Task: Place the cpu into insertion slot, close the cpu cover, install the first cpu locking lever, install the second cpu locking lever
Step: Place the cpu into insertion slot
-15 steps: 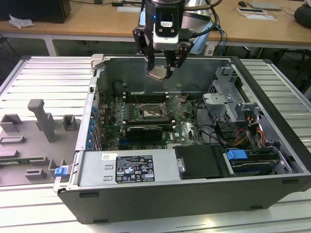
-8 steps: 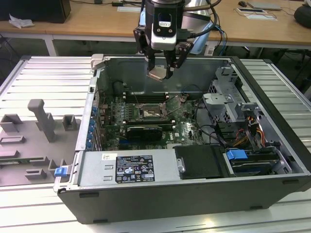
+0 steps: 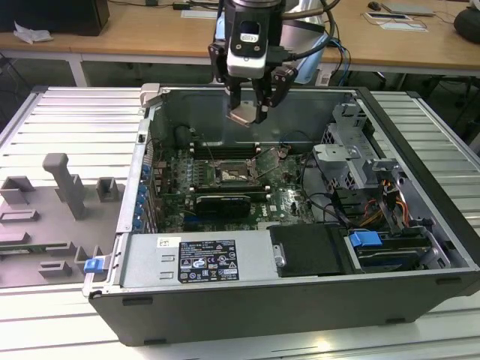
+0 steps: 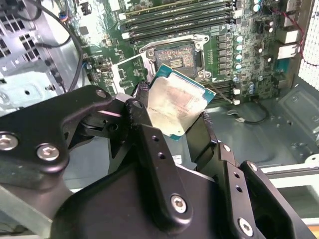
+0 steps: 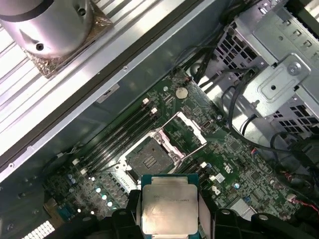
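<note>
**CPU held above open socket; nothing installed yet**

Closest to the lens in the second wrist view, the black linkage of the pincer (image 4: 172, 117) is seen. The cpu (image 4: 175, 103) is pinched by its edges btwn the two fingers, silvery-beige top facing the camera, chip tilted. In the first wrist view the same grip is shown: pincer (image 5: 169, 211) pressed onto the cpu (image 5: 169, 201) from both sides, w/ the motherboard (image 5: 234, 149) lying well below.

In the exterior view the pincer (image 3: 246, 114) and cpu (image 3: 244, 114) are seen hanging over an open PC case (image 3: 247, 300), approx. above the rear part of the board. The case is laid on its side on a slatted metal desk (image 3: 420, 330). The chip is clear of the board; no contact is made.

The insertion slot (image 5: 147, 158) is seen bare, contacts exposed, beside a row of RAM sticks (image 5: 119, 132). The cpu cover (image 5: 198, 133) is swung up and away from the slot, its cut-out centre visible; it is also seen raised in the exterior view (image 3: 267, 159).

Progress, as judged: step 1 is under way but not done, since the chip is not yet seated. Cover is left open. Both locking levers are too thin to be made out w/ certainty; given the raised cover, they are taken as unlatched. All 4 steps are left.
</note>
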Controlling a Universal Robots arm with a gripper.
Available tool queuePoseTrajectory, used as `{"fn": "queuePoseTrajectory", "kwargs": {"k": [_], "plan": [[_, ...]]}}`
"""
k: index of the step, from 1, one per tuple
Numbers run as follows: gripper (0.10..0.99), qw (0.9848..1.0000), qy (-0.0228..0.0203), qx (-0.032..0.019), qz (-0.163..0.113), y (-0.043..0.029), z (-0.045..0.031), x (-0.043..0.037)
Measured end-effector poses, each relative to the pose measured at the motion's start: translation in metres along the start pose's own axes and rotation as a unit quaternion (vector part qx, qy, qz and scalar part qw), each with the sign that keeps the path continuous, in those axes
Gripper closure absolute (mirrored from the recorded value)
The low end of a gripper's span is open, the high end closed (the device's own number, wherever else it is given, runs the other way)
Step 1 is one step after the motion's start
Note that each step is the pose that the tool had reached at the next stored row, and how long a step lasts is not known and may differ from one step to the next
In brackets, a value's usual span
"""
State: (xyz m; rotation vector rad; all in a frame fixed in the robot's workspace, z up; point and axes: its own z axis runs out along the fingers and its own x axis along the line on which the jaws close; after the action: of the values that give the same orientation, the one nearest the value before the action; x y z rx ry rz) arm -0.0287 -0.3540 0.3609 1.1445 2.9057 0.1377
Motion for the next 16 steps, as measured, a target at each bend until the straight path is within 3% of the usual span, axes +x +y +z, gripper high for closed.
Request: {"fn": "queuePoseTrajectory", "kwargs": {"k": [5, 13, 16], "plan": [[0.541, 0.9992, -0.0036, -0.0007, 0.041, -0.0001, 0.001, 0.0], [0.541, 0.997, -0.0068, -0.0013, 0.077, -0.0002, 0.0022, 0.0], [0.541, 0.9954, -0.0084, -0.0016, 0.095, -0.0003, 0.0033, -0.0001]]}}
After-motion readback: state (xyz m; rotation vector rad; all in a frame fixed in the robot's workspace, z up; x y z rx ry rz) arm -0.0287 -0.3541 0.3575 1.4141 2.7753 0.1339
